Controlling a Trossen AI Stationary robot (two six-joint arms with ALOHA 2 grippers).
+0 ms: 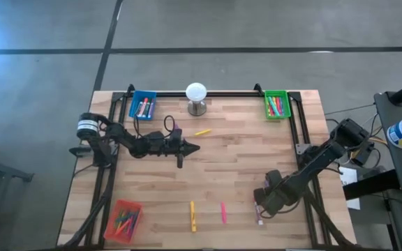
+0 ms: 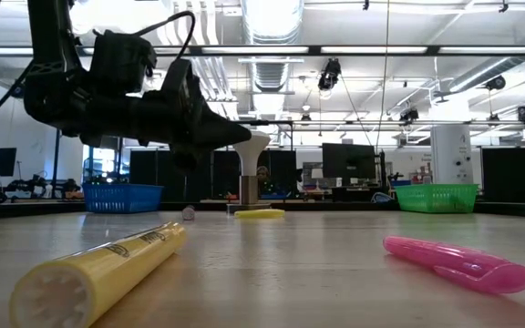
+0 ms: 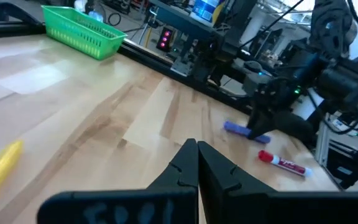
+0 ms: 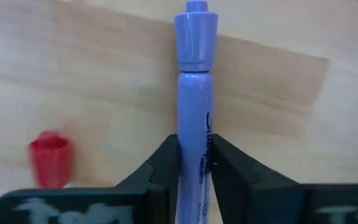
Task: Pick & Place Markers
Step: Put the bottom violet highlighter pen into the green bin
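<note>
My right gripper [image 4: 194, 163] is over the table's near right part [image 1: 260, 203], shut on a blue-purple marker [image 4: 194, 81]. A red marker [image 4: 50, 158] lies on the wood right beside it [image 1: 260, 220]. My left gripper [image 3: 196, 155] is shut on nothing and hovers above the table's middle [image 1: 190, 147], [image 2: 235, 135]. Loose on the wood lie a yellow marker [image 1: 202, 131], a second yellow marker [image 1: 192, 216] and a pink marker [image 1: 223, 213]. More markers fill the trays. My right gripper pinches the blue-purple marker between its two fingers at the barrel [image 4: 196, 146], below the cap end [image 4: 196, 25]. The fingers come from above, pointing down, and lie across the marker. The marker lies level [image 3: 244, 129]; whether it is clear of the wood I cannot tell.
A blue tray [image 1: 143, 104] and a green tray [image 1: 276, 104] sit at the far edge, with a white ball on a metal stand [image 1: 196, 97] between them. A red tray [image 1: 124, 217] is at the near left corner. A black frame rail [image 1: 229, 93] runs along the far edge.
</note>
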